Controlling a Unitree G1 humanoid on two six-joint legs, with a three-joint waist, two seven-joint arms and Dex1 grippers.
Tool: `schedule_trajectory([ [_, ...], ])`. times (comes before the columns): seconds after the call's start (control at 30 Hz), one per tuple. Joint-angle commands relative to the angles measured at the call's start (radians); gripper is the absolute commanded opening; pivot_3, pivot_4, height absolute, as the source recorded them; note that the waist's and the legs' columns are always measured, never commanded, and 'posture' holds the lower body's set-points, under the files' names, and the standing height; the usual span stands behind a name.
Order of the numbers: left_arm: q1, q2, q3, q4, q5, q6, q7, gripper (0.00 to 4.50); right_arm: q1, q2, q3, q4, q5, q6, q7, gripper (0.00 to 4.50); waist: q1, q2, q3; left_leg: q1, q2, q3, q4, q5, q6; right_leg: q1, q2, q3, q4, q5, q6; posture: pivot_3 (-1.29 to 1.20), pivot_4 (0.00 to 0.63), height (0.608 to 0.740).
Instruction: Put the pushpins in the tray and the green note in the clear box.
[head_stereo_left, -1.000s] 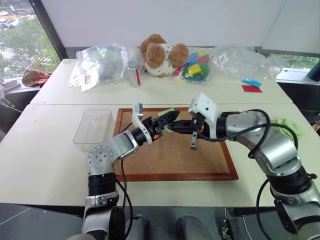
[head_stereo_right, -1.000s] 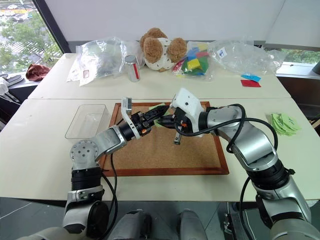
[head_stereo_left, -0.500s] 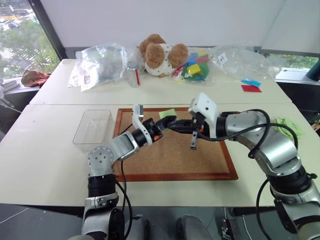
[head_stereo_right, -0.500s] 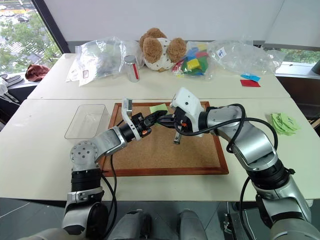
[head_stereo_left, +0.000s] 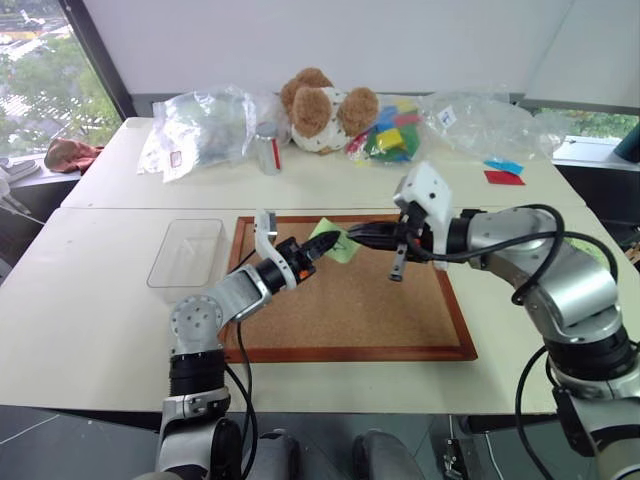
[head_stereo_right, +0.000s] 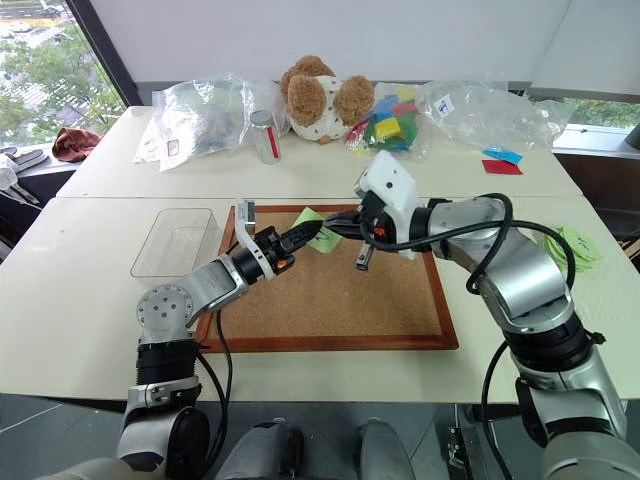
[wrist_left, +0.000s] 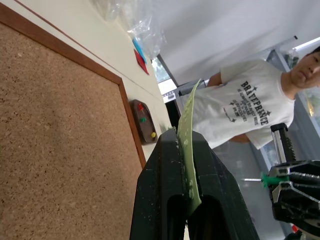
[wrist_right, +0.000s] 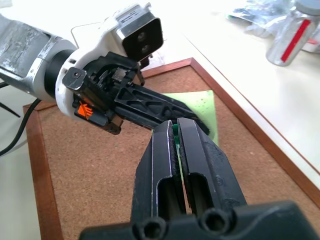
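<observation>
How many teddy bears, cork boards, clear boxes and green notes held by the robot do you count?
teddy bear: 1
cork board: 1
clear box: 1
green note, in the left hand: 1
Total: 4

My left arm reaches forward and rightward, left gripper jaws clamped on green note. My right arm bends in from right, right gripper jaws pressed together on green pushpin, tips near left's.
</observation>
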Motion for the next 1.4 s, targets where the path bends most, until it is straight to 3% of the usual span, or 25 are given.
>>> schedule_trajectory([
  [0.03, -0.005, -0.001, -0.008, -0.005, 0.009, -0.024, -0.021, 0.07, -0.041, -0.012, -0.05, -0.034, 0.023, 0.012, -0.012, 0.0, 0.0, 0.0, 0.0, 0.0, 0.0, 0.0, 0.0, 0.0, 0.0, 0.0, 0.0, 0.0, 0.0, 0.0, 0.0, 0.0, 0.15, 0.74],
  [0.23, -0.001, 0.001, 0.024, -0.017, -0.029, -0.035, -0.005, 0.07, -0.024, -0.058, -0.104, 0.143, -0.042, -0.059, -0.05, 0.0, 0.001, 0.0, 0.0, 0.0, 0.0, 0.0, 0.001, 0.0, 0.0, 0.001, 0.0, 0.0, 0.0, 0.0, 0.0, 0.0, 0.15, 0.74],
  [0.43, 0.024, 0.001, 0.046, -0.071, -0.102, -0.021, 0.031, 0.07, -0.036, -0.073, -0.139, 0.574, -0.193, -0.228, -0.177, 0.0, 0.001, 0.0, 0.0, 0.0, 0.0, 0.0, 0.001, 0.0, 0.0, 0.001, 0.0, 0.0, 0.0, 0.0, 0.0, 0.0, 0.15, 0.74],
  [0.67, 0.051, 0.007, 0.041, -0.11, -0.155, -0.033, 0.076, 0.07, -0.12, -0.064, -0.138, 0.983, -0.273, -0.327, -0.228, 0.0, -0.003, 0.0, 0.0, 0.0, 0.0, 0.001, 0.0, 0.0, 0.0, 0.0, 0.0, 0.0, 0.0, 0.0, 0.0, 0.0, 0.15, 0.74],
  [0.9, 0.064, 0.022, 0.03, -0.131, -0.168, -0.046, 0.089, 0.07, -0.125, -0.06, -0.128, 1.146, -0.321, -0.4, -0.224, 0.0, -0.002, 0.0, 0.0, 0.0, 0.0, 0.001, 0.0, 0.0, -0.001, 0.0, 0.001, 0.001, 0.0, 0.0, 0.0, 0.0, 0.15, 0.74],
  [1.1, 0.068, 0.034, 0.023, -0.132, -0.176, -0.052, 0.093, 0.07, -0.108, -0.054, -0.139, 1.167, -0.322, -0.407, -0.204, 0.0, -0.002, 0.0, 0.0, 0.0, 0.0, 0.001, 0.001, 0.0, -0.001, 0.001, 0.001, 0.001, 0.0, 0.0, 0.0, 0.0, 0.15, 0.74],
  [1.2, 0.07, 0.042, 0.014, -0.131, -0.178, -0.056, 0.092, 0.0, -0.096, -0.055, -0.142, 1.148, -0.317, -0.399, -0.193, 0.99, -0.002, 0.0, 0.0, 0.0, 0.0, 0.001, 0.001, 0.0, -0.001, 0.001, 0.001, 0.001, 0.0, 0.0, 0.0, 0.0, 0.15, 0.74],
  [1.37, 0.07, 0.054, 0.006, -0.128, -0.18, -0.059, 0.088, 0.0, -0.081, -0.067, -0.157, 1.076, -0.3, -0.367, -0.167, 3.64, -0.001, 0.0, 0.0, 0.0, 0.0, 0.001, 0.001, 0.0, -0.001, 0.001, 0.001, 0.001, 0.0, 0.0, 0.0, 0.0, 0.15, 0.74],
  [1.4, 0.07, 0.056, 0.004, -0.129, -0.18, -0.059, 0.087, 0.0, -0.077, -0.071, -0.161, 1.062, -0.297, -0.36, -0.163, 3.99, -0.001, 0.0, 0.0, 0.0, 0.0, 0.001, 0.001, 0.0, -0.001, 0.001, 0.001, 0.001, 0.0, 0.0, 0.0, 0.0, 0.15, 0.74],
])
